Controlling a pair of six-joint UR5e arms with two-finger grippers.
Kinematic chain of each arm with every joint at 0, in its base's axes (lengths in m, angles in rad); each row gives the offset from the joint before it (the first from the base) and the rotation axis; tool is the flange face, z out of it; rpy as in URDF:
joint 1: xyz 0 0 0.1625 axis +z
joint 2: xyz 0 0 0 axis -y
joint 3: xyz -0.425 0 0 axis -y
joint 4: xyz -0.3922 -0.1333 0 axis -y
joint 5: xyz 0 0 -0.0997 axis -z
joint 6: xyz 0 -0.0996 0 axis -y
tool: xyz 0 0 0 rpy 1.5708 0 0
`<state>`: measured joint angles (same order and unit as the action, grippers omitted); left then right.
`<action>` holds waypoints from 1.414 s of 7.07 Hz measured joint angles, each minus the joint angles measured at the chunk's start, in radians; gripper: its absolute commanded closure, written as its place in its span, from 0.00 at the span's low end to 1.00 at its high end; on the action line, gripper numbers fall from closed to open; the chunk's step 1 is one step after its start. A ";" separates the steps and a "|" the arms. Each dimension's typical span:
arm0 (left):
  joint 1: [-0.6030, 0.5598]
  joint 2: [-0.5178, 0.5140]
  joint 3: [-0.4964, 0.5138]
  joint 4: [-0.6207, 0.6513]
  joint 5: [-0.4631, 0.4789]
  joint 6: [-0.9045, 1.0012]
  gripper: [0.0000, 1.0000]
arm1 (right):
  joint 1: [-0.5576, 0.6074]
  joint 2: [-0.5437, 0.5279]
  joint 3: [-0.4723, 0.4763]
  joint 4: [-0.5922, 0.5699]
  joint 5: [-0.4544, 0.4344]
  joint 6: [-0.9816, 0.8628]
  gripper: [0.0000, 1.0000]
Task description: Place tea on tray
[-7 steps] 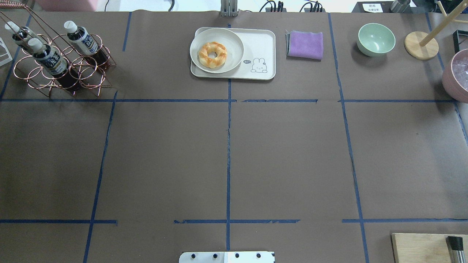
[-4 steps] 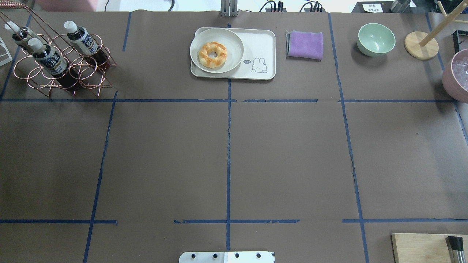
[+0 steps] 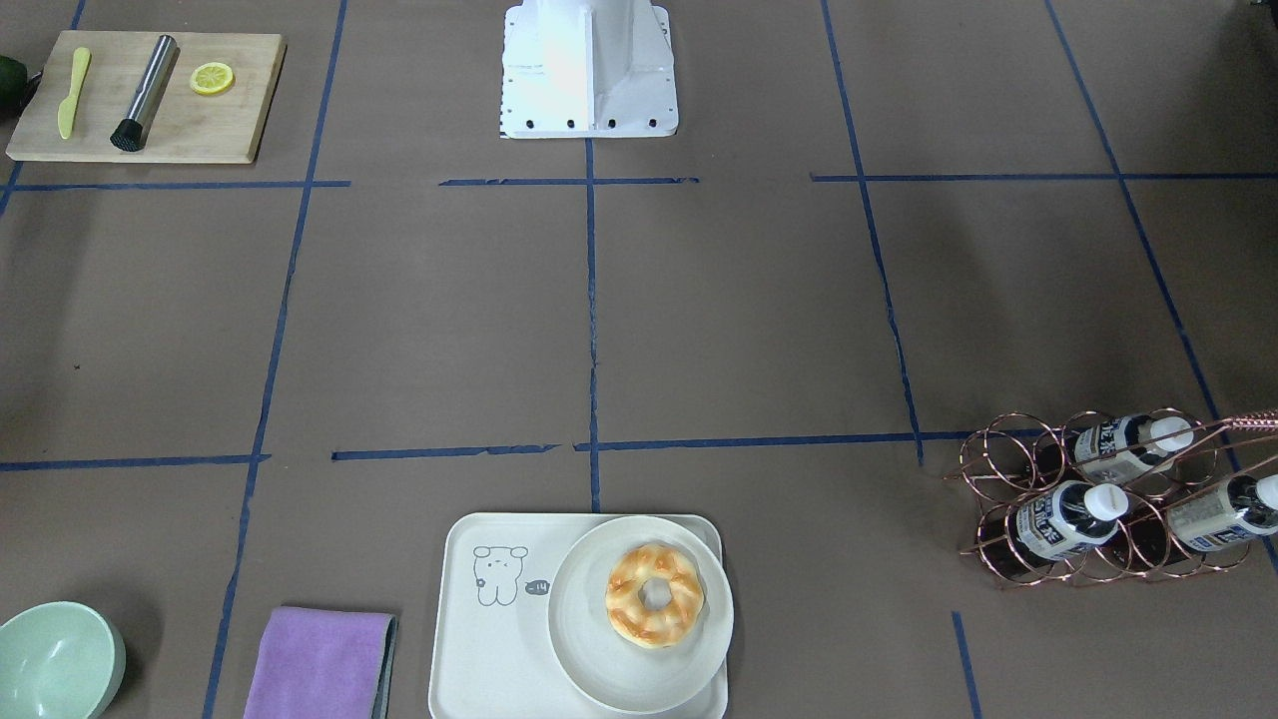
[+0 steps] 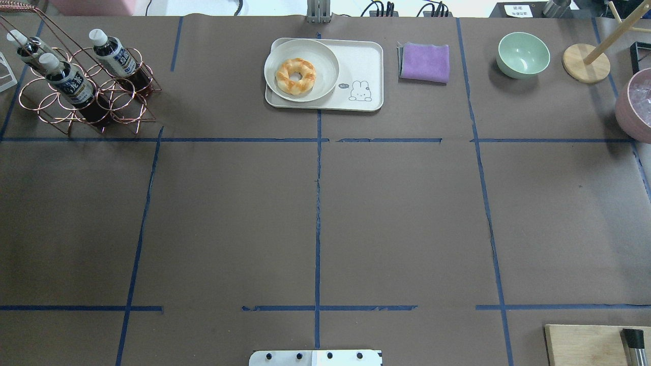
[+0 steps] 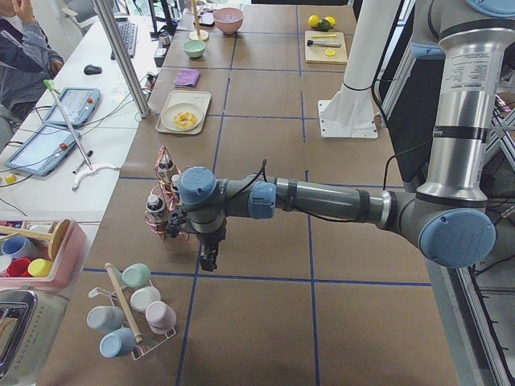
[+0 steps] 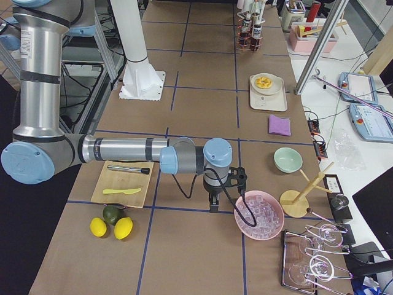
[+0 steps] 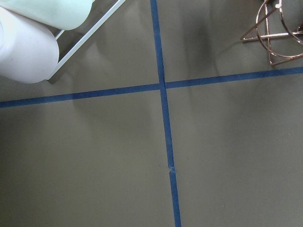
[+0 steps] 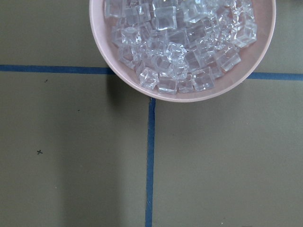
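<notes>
The desk (image 4: 315,218) has both arms out at its ends: the left arm (image 5: 322,197) near the wire rack (image 4: 109,104), the right arm (image 6: 123,149) by an ice bowl (image 4: 630,109). The right arm's jaws are apart; I cannot tell whether the left arm's are apart or together. The tray (image 4: 365,60) sits at upper centre of the overhead view. A plate (image 4: 325,79) with a doughnut (image 4: 295,76) takes its left half, so only the right strip is free. A bottle set on the rim or against the plate would likely topple. The rack stands at upper left, well apart from the tray, holding three leaning bottles. The tea (image 4: 116,55) nearest the tray is the likely pick. Pulled at a wrong angle, it could snag a ring and drag the light rack or knock a neighbour. A cloth (image 4: 424,62) lies just right of the tray, and mugs (image 5: 137,314) crowd the left arm's other side.
</notes>
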<state>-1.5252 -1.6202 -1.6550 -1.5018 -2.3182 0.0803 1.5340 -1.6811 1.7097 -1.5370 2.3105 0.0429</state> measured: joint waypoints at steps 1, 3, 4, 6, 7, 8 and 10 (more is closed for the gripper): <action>0.000 -0.017 0.002 -0.046 0.002 0.000 0.00 | 0.000 0.000 0.000 0.000 0.001 0.000 0.00; 0.000 -0.048 -0.004 -0.132 0.003 -0.078 0.00 | 0.000 0.003 0.001 0.000 0.002 0.001 0.00; 0.002 -0.055 -0.014 -0.180 0.003 -0.146 0.00 | 0.000 0.004 0.002 0.000 0.002 0.002 0.00; 0.021 -0.053 -0.020 -0.310 0.004 -0.219 0.00 | 0.000 0.004 0.002 0.000 0.003 0.003 0.00; 0.041 -0.053 -0.025 -0.365 0.004 -0.257 0.00 | 0.000 0.004 0.001 0.000 0.003 0.003 0.00; 0.069 -0.053 -0.031 -0.422 0.004 -0.314 0.00 | 0.000 0.004 0.001 0.000 0.003 0.003 0.00; 0.117 -0.057 -0.050 -0.525 0.031 -0.451 0.00 | 0.000 0.004 0.002 0.000 0.003 0.003 0.00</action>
<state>-1.4077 -1.6769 -1.7048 -2.0269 -2.2869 -0.3704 1.5340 -1.6766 1.7113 -1.5370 2.3132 0.0460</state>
